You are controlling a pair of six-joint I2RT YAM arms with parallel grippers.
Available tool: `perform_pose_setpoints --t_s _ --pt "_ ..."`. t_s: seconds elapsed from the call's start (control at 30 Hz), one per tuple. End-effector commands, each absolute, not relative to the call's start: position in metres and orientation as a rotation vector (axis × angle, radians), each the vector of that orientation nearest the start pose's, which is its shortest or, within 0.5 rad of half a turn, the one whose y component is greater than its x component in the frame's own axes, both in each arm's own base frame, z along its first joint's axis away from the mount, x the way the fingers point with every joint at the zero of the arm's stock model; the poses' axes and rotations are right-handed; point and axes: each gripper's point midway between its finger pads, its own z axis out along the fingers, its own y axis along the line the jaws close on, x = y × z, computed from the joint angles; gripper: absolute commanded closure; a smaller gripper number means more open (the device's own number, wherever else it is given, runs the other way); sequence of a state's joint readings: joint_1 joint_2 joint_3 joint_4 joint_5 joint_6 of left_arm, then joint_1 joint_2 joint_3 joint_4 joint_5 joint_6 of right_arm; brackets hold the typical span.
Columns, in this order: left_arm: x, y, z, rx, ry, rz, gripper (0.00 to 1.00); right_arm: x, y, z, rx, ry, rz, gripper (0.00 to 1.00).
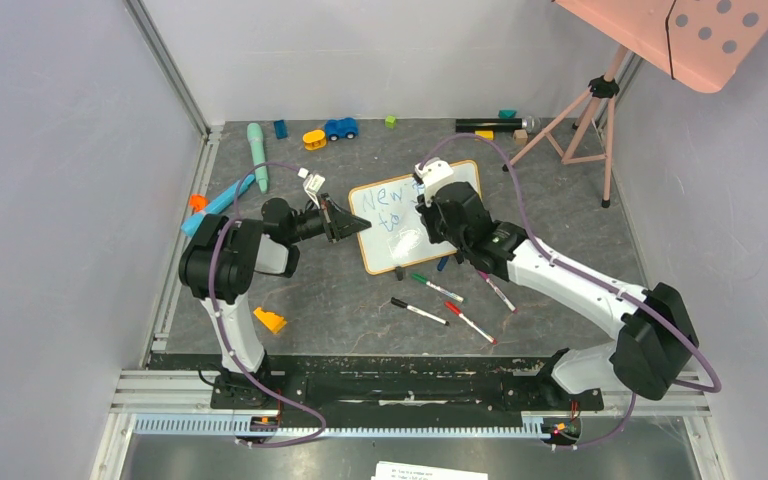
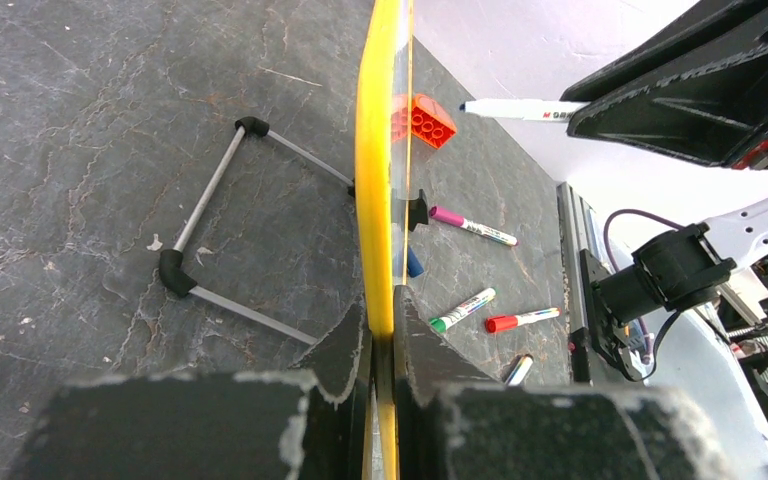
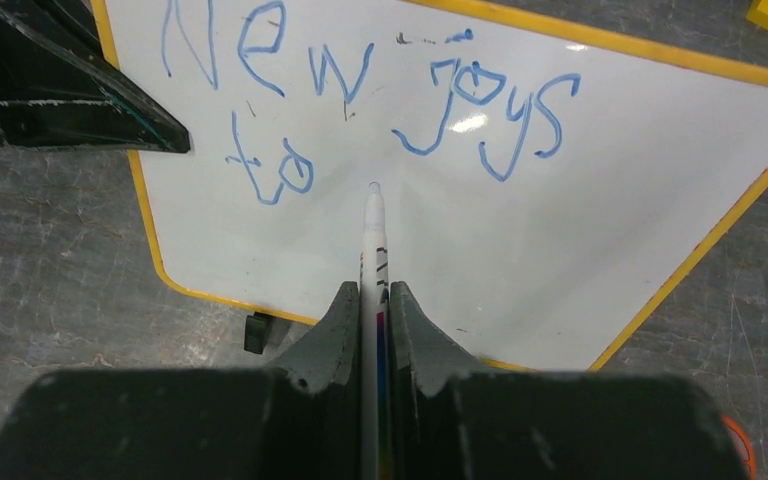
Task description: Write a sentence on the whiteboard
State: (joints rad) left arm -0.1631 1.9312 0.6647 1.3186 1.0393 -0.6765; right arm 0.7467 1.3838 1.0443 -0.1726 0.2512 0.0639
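The whiteboard, white with a yellow-orange frame, is at mid-table and tilted up. It carries blue handwriting, the sentence, reading "New joys" with "to" below. My left gripper is shut on the board's left edge; in the left wrist view the board shows edge-on between the jaws of the left gripper. My right gripper is shut on a blue marker, whose tip is held off the board, just right of "to". The marker also shows in the left wrist view.
Green, black, red and purple markers lie in front of the board. An orange block lies near left. Toys, among them a blue car, line the back. A pink tripod carrying a dotted panel stands back right.
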Motion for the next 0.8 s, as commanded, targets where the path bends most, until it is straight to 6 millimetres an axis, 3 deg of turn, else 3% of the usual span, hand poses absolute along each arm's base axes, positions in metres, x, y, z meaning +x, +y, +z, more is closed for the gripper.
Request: perform_pose_setpoints --t_s 0.0,0.47,0.77 --pt "0.366 -0.223 0.122 0.564 1.574 -1.341 0.98 0.333 0.246 0.203 -0.494 1.961 0.24 1.0" --pt "0.366 -0.225 0.122 0.595 1.569 -1.37 0.98 0.327 0.247 0.207 -0.535 1.942 0.266 1.0" --pt "0.371 -0.225 0.12 0.567 1.588 -1.361 0.98 0.33 0.246 0.221 -0.546 1.892 0.25 1.0"
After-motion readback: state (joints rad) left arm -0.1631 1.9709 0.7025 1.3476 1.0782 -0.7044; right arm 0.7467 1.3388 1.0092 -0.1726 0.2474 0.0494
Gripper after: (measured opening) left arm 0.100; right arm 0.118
